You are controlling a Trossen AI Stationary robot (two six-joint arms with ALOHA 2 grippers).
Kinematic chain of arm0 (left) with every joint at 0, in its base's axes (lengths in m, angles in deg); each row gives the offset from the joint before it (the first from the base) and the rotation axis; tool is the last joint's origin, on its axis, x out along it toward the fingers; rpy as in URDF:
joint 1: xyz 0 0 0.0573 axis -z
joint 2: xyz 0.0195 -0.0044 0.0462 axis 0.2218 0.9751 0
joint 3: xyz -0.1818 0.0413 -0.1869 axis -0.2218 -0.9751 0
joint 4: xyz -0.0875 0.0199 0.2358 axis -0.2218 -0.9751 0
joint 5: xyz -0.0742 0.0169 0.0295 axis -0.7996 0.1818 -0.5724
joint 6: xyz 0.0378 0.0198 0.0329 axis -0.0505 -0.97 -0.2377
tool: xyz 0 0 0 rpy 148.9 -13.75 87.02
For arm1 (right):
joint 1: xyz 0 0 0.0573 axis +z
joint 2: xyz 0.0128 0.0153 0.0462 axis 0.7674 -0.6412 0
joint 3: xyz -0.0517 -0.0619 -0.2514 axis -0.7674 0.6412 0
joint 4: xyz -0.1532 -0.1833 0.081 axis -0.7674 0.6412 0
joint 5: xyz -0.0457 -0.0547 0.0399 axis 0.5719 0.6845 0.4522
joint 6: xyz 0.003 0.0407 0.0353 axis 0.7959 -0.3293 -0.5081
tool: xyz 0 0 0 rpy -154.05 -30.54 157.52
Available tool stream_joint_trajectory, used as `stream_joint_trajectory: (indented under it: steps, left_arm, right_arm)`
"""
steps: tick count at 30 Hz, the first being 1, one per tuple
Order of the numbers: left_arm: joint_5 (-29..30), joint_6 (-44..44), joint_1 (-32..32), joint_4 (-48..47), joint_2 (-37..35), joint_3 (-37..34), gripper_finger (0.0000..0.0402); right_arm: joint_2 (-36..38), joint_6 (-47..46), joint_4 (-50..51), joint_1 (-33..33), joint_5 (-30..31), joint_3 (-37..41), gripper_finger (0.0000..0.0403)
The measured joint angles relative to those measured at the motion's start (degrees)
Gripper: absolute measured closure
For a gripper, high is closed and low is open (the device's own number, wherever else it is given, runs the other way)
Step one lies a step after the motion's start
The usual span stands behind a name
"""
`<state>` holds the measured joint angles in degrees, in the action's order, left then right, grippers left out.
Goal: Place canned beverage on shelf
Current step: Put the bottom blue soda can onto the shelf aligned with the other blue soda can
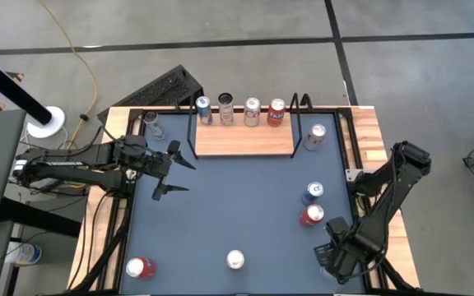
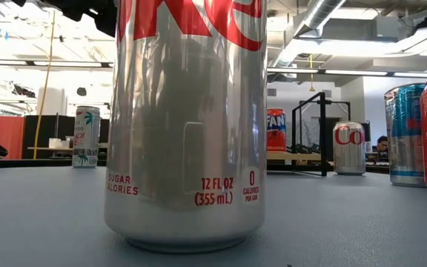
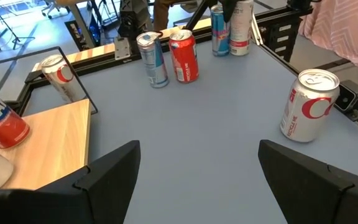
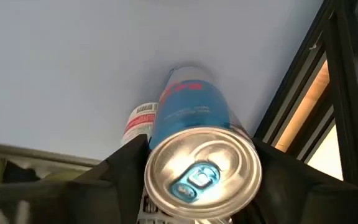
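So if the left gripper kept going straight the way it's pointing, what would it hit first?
Ahead of the left gripper lies bare table, then probably the red can, beside the slim blue can; depth is unclear.

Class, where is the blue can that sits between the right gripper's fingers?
The blue can stands at the table's near right corner, between the right gripper's fingers, beside the black frame rail.
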<state>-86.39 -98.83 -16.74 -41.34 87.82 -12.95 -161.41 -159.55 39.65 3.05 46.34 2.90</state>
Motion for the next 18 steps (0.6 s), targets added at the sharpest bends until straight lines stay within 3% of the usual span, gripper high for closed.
stream_joint_trajectory:
  steps: [7, 13, 18]
  left_arm:
    - [0.0, 0.0, 0.0, -0.4, 0.0, 0.0, 0.0084]
    - [0.1, 0.0, 0.0, -0.9, 0.0, 0.0, 0.0084]
    - [0.1, 0.0, 0.0, -1.1, 0.0, 0.0, 0.0084]
  right_arm:
    - [3.7, 6.7, 1.0, -4.3, 0.1, 0.0, 0.0212]
    - [6.8, 15.7, -0.2, -10.9, 0.0, 0.0, 0.0204]
    - [8.3, 26.2, -8.6, -17.4, 0.0, 0.0, 0.0195]
